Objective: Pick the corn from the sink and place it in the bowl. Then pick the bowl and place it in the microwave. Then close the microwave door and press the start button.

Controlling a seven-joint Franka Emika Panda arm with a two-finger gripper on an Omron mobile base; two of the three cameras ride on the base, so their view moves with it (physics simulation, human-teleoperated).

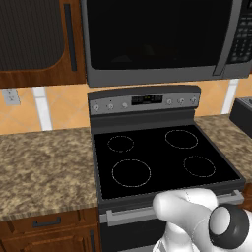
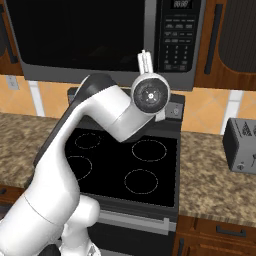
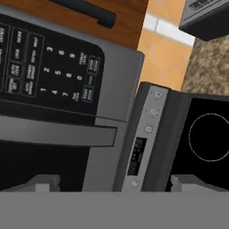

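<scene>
One microwave (image 1: 162,39) is seen across the top of the left base view, its one door (image 1: 157,32) shut; below it, one stove (image 1: 162,157) with four burner rings. At lower centre of the hand view, the gripper (image 3: 115,183) is spread wide, holding nothing.

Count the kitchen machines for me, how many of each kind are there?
microwave: 1
stove: 1
toaster: 1
Total: 3
</scene>
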